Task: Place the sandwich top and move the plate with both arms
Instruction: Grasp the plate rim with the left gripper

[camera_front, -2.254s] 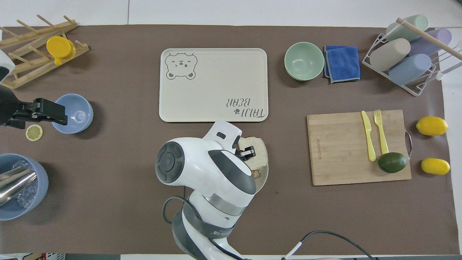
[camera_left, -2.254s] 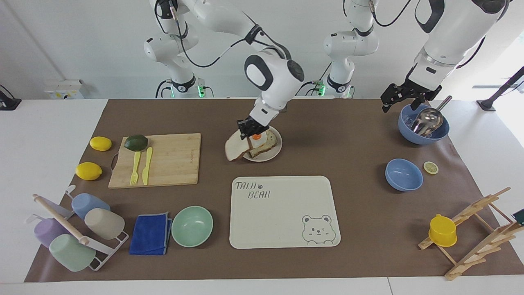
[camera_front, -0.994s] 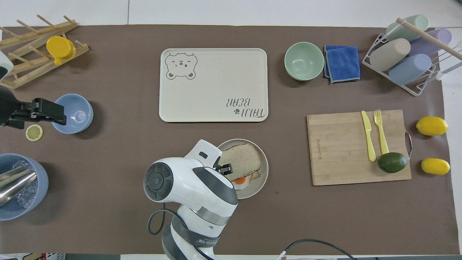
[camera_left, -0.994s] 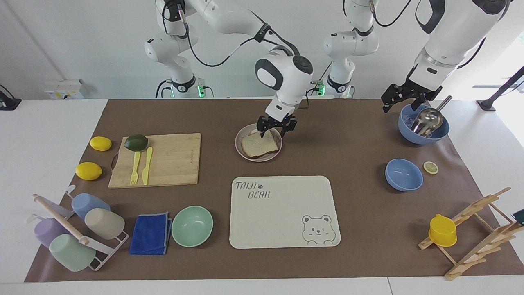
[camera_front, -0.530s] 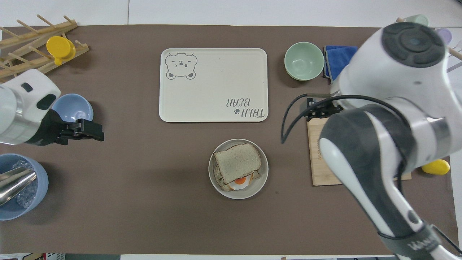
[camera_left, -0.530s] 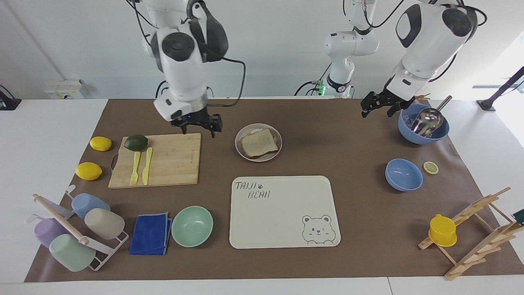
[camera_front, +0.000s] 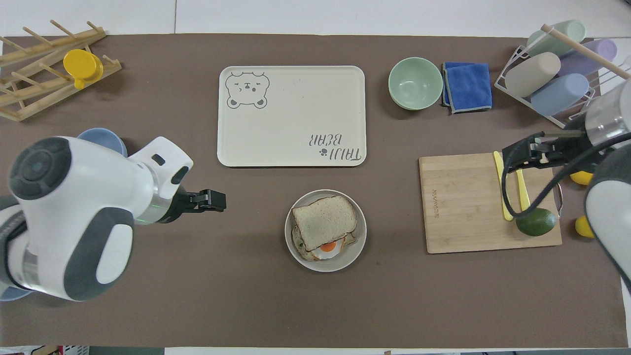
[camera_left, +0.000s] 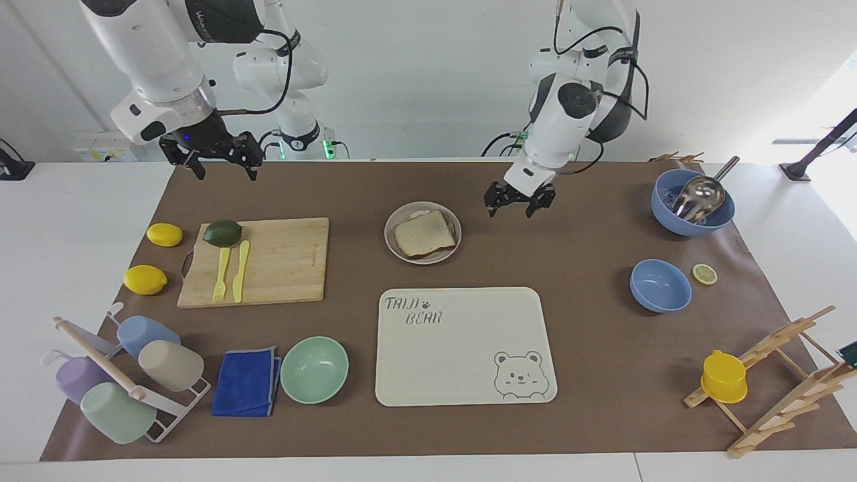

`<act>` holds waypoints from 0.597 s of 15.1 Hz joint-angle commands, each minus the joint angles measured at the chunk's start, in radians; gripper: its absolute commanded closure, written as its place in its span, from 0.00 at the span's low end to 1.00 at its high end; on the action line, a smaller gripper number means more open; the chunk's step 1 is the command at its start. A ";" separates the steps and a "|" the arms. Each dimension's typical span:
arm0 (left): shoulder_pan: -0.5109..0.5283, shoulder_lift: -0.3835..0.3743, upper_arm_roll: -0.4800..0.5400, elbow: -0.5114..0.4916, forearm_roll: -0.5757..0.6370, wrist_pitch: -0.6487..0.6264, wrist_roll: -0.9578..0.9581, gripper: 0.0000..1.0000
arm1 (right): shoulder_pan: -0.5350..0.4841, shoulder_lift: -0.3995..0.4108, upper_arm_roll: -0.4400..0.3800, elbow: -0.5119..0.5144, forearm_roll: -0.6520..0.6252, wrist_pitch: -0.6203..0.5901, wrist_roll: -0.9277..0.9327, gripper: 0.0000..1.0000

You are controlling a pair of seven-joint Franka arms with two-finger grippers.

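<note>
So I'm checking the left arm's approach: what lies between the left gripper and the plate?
Nothing: in the overhead view only bare brown mat separates the left gripper from the plate.

One camera sits high across the table from me, facing my arms from a moderate distance. The other hangs above my own end, looking forward and steeply down. Both share the whole brown mat around the tray, which appears half a turn apart.
</note>
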 commanded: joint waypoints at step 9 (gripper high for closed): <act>-0.109 0.129 0.013 -0.056 -0.202 0.229 0.039 0.29 | -0.044 0.027 0.003 0.020 0.015 -0.053 -0.091 0.00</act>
